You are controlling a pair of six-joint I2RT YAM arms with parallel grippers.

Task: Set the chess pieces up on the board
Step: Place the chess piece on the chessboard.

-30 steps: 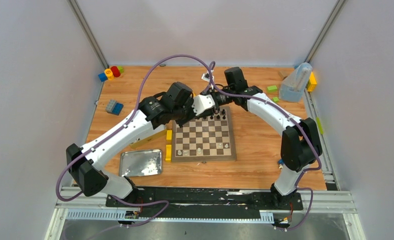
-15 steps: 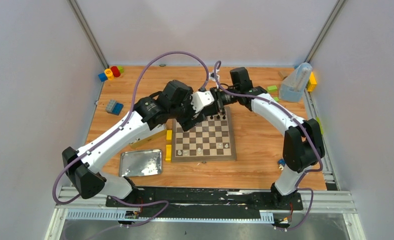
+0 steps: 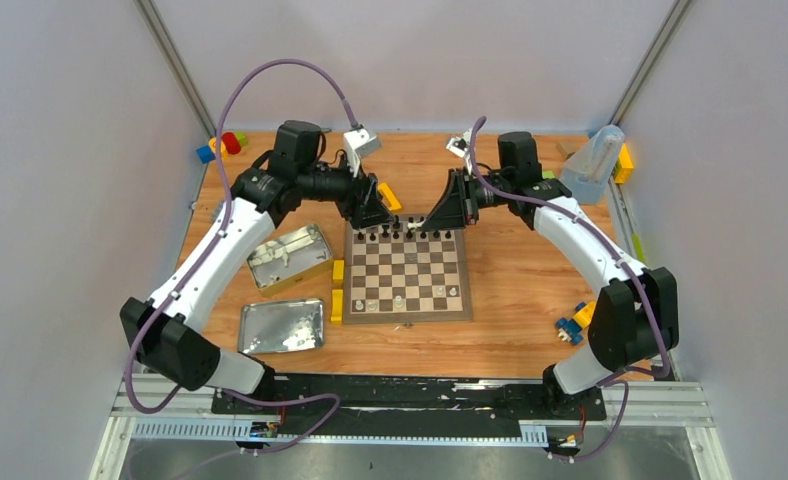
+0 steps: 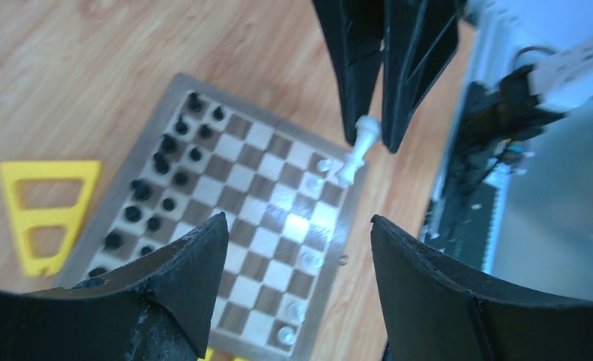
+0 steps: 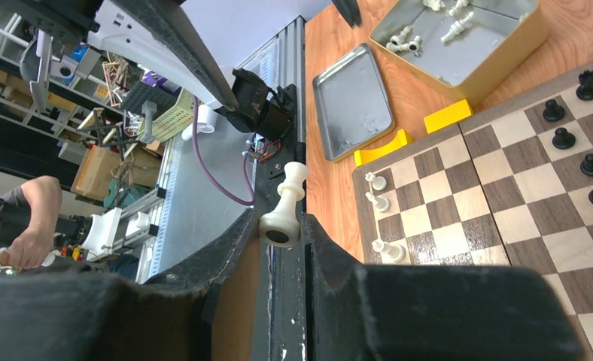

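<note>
The board lies mid-table, with black chess pieces along its far rows and a few white ones near the front edge. My right gripper hovers over the board's far edge, shut on the base of a white chess piece. That piece also shows in the left wrist view, sticking out between the right fingers. Facing it from the left, my left gripper hangs open and holds nothing. More white pieces lie in the open tin.
The tin's lid rests front left of the board. Yellow blocks sit along the board's left edge, another behind it. Coloured toys are at the back left, a clear container back right, a small toy right.
The two grippers, close together over the board's far edge before, have drawn apart. The left jaws have opened and risen. The right gripper keeps the white piece.
</note>
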